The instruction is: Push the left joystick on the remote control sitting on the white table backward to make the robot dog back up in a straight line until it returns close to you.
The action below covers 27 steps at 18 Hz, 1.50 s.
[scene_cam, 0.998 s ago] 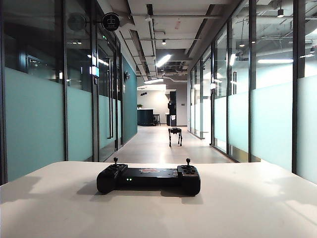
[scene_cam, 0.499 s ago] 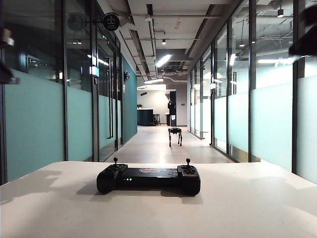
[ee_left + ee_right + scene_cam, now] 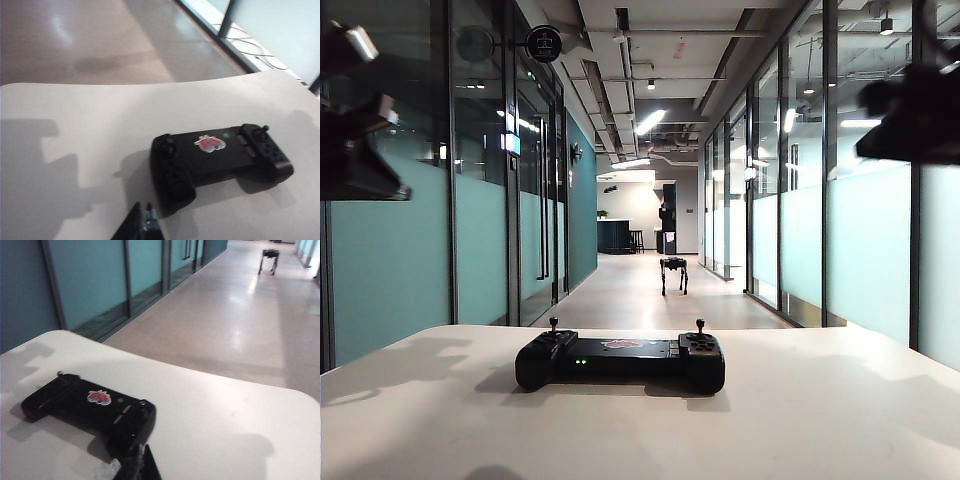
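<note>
The black remote control (image 3: 620, 362) lies in the middle of the white table (image 3: 820, 420), green lights lit and a reddish mark on top. Its left joystick (image 3: 553, 325) stands upright, with nothing touching it. Far down the corridor stands the robot dog (image 3: 673, 272). My left arm (image 3: 355, 150) hangs high at the left and my right arm (image 3: 915, 120) high at the right. The left gripper (image 3: 142, 207) is shut and empty, above the table short of the remote control (image 3: 220, 160). The right gripper (image 3: 140, 447) is shut and empty too, above the table to the right of the remote control (image 3: 90, 405). The left joystick (image 3: 60, 374) sits at its left end.
Glass partition walls (image 3: 390, 250) line both sides of the corridor floor (image 3: 650, 300). The table's rounded far edge (image 3: 225, 377) lies just beyond the remote. The right joystick (image 3: 700, 327) stands at the other end. Cables (image 3: 240, 45) lie on the floor by the wall.
Both arms have come into the exterior view at the upper corners and swung further down and inward. The remote control and the robot dog have not moved.
</note>
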Available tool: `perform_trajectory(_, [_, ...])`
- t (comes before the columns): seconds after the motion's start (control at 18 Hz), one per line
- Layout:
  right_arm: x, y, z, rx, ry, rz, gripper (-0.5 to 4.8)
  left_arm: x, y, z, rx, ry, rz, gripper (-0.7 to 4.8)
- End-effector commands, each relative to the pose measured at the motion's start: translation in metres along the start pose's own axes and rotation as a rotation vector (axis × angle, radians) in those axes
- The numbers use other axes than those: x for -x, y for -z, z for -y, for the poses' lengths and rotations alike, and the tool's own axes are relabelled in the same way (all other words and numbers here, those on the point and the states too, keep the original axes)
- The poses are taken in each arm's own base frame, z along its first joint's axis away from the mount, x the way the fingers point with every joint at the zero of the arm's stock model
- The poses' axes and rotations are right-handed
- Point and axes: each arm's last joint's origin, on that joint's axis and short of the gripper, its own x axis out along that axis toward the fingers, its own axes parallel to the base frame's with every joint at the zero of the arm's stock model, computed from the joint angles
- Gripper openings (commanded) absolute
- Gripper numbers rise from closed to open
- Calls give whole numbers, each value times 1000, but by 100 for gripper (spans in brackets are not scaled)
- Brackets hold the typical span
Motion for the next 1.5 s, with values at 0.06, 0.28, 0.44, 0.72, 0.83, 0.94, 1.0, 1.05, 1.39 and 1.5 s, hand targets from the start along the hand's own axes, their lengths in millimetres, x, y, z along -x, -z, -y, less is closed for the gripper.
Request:
perform_trajectory(0.06, [-11,2,-1,-5,0,41,-6,-10,-6,-2,-4,25,5,-5])
perform_trajectory(0.28, [-26,15,-4,-10,-33,4,-6,-21,-7,-5,-12,65,25,-5])
perform_trajectory(0.44, [-40,19,-8,-29,-49,-38,-6,-26,-4,-6,-7,66,10,-5])
perform_trajectory(0.72, [-67,29,-17,-26,-91,-94,-6,-33,4,-8,5,65,-22,-5])
perform_trajectory(0.83, [-78,36,-20,-43,-120,-126,-6,-37,8,-9,11,84,-41,-5])
perform_trajectory(0.94, [-91,42,-23,-90,-121,-148,-6,-42,11,-11,9,86,-36,-5])
perform_trajectory(1.0, [-95,45,-24,-97,-121,-159,-6,-43,12,-11,9,85,-35,-5])
perform_trajectory(1.05, [-99,47,-25,-96,-120,-167,-6,-44,13,-12,9,85,-34,-5])
perform_trajectory(1.39, [-122,59,-39,-82,-120,-205,-6,-64,9,-17,12,111,-52,-5])
perform_trajectory(1.5, [-126,65,-48,-69,-90,-222,-6,-72,5,-19,10,129,-48,-5])
